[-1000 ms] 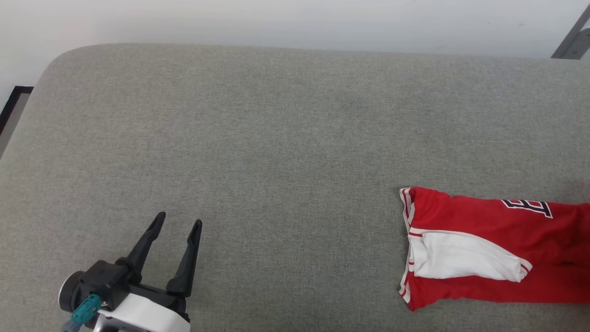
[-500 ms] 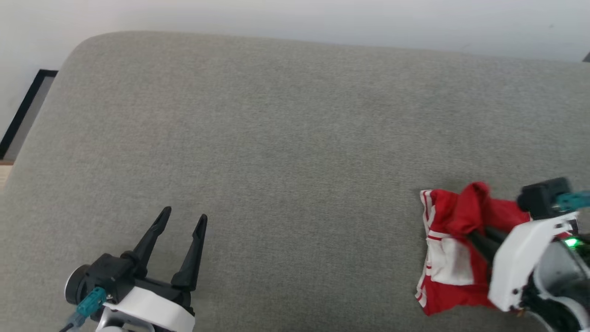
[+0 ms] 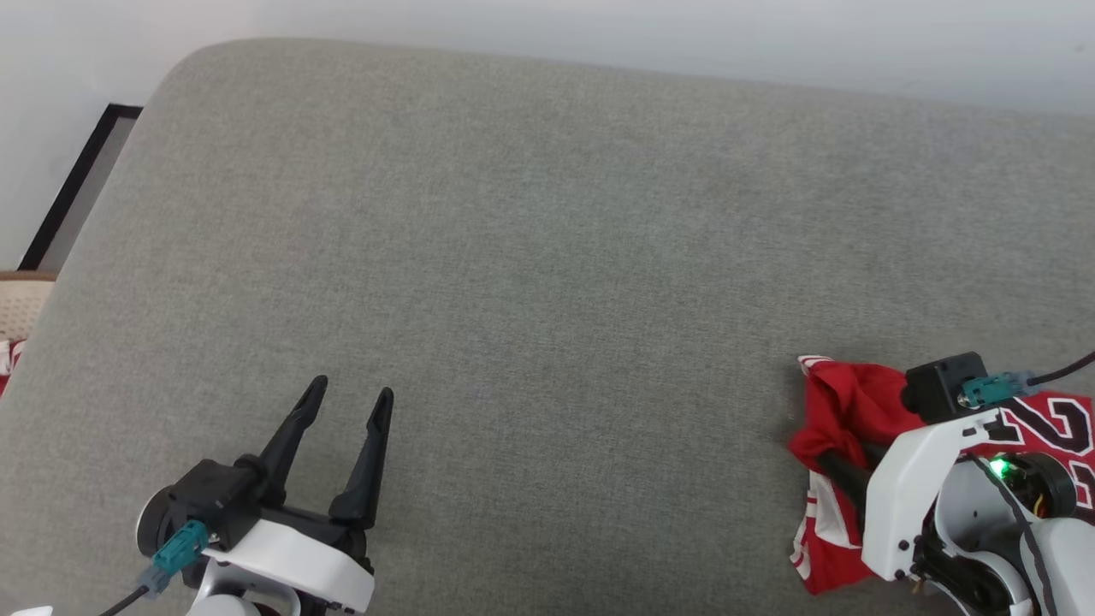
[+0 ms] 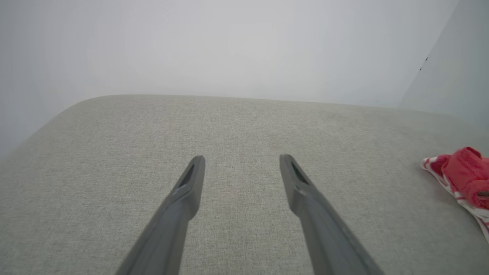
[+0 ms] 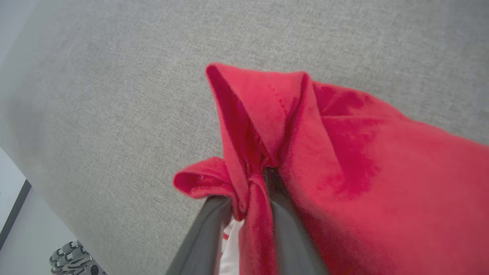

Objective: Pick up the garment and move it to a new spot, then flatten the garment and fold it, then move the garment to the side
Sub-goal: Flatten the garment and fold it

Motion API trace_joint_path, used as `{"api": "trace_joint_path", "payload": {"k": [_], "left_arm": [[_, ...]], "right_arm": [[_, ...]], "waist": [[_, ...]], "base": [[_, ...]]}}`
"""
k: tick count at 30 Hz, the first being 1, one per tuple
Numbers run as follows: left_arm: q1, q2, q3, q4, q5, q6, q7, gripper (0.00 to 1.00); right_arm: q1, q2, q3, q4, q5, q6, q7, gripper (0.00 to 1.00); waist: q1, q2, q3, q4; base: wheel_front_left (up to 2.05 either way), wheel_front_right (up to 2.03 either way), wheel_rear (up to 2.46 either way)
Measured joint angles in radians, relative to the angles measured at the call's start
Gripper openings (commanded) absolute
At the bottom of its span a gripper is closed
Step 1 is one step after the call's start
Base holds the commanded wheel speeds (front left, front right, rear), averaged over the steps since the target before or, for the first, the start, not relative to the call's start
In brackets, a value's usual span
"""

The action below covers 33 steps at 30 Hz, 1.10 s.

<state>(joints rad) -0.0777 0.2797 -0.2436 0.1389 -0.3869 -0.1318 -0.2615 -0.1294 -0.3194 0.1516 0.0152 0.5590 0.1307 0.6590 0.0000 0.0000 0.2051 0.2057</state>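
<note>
Right jaws nearly together on the bunched garment [image 5: 363,191] (left jaws wide, empty).

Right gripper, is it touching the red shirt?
Touching. The right wrist view shows a red fold of the garment pinched between the right gripper fingers.

Bright, even, diffuse light, faint soft shadows, garment [image 5: 363,183] blurred close up in right wrist view.

Setting: plain indoor room, type unclear. Evidence: grey woven upholstered surface [image 3: 547,257], bare white wall [image 3: 599,30], black edging strip [image 3: 68,184].
</note>
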Motion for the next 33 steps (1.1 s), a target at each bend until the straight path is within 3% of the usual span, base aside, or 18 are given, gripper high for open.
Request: {"api": "trace_joint_path", "payload": {"k": [1, 11, 16, 24, 33], "left_arm": [[0.001, 0.000, 0.001, 0.000, 0.000, 0.000, 0.000, 1.00], [0.029, 0.003, 0.027, 0.011, -0.009, 0.000, 0.000, 1.00], [0.047, -0.002, 0.012, 0.021, -0.027, 0.000, 0.000, 1.00], [0.063, -0.015, 0.013, 0.081, -0.046, 0.000, 0.000, 1.00], [0.115, -0.017, 0.067, 0.076, -0.051, 0.000, 0.000, 1.00]], "right_arm": [[-0.002, 0.000, 0.001, 0.003, 0.000, 0.000, -0.007, 1.00], [-0.024, -0.014, -0.076, -0.041, 0.029, 0.000, -0.029, 1.00], [-0.024, -0.020, -0.164, 0.033, 0.038, 0.000, -0.091, 1.00], [-0.043, -0.033, -0.228, 0.212, -0.004, 0.000, -0.402, 1.00], [0.002, -0.018, -0.160, 0.283, -0.055, 0.000, -0.786, 1.00]], "waist": [[0.0000, 0.0000, -0.004, -0.003], [0.0000, 0.0000, -0.051, -0.048], [0.0000, 0.0000, -0.085, -0.079], [0.0000, 0.0000, -0.148, -0.125], [0.0000, 0.0001, -0.214, -0.171]], "base": [[0.00, 0.00, 0.00], [0.00, 0.00, 0.00], [0.00, 0.00, 0.00], [0.00, 0.00, 0.00], [0.00, 0.00, 0.00]]}}
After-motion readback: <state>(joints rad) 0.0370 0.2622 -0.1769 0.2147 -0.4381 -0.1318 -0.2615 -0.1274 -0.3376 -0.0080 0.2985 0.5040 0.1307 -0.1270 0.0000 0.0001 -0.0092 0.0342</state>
